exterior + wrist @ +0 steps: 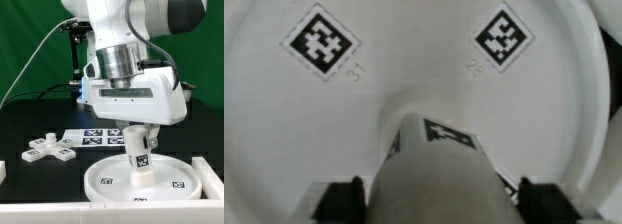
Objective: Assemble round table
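Short thick cylinder is clamped upright between the fingers — held at the round disc centre | cross-shaped piece is seen apart on the desk

The exterior view looks across the table from a little above its level, facing the arm and the green curtain behind it. It sits near enough that the arm's upper part is cut off. The wrist view looks straight down past the gripper, very close, so the disc fills it. The two views share little: the disc and the upright cylinder.
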Controlling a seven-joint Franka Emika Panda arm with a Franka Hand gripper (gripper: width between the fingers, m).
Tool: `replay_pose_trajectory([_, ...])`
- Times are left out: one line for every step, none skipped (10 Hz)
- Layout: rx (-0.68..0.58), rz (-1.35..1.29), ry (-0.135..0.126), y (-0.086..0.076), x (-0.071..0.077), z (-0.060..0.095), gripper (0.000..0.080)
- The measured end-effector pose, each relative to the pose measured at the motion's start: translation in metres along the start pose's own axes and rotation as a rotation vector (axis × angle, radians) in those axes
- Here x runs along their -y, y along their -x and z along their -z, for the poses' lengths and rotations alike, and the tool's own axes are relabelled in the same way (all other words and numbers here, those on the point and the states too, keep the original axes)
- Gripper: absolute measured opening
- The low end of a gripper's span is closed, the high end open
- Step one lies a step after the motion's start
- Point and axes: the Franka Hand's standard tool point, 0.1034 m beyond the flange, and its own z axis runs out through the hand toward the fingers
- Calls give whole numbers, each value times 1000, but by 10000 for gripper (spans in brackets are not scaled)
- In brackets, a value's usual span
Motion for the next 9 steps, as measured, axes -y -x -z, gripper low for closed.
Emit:
replay_pose_trajectory([0,32,1,0,0,0,484])
replay_pose_trajectory([13,140,19,2,1,0,484])
replay_pose_trajectory([29,329,39,2,3,3,611])
replay_pose_trajectory([55,508,75,5,8,6,638])
replay_pose_trajectory([53,655,77,4,12,8,638])
replay_pose_trajectory([55,688,77,4,10,7,648])
replay_pose_trajectory([59,780,75,3,10,7,648])
replay_pose_trajectory([59,876,79,3,10,7,649])
replay_pose_trajectory([50,1035,105,3,9,6,649])
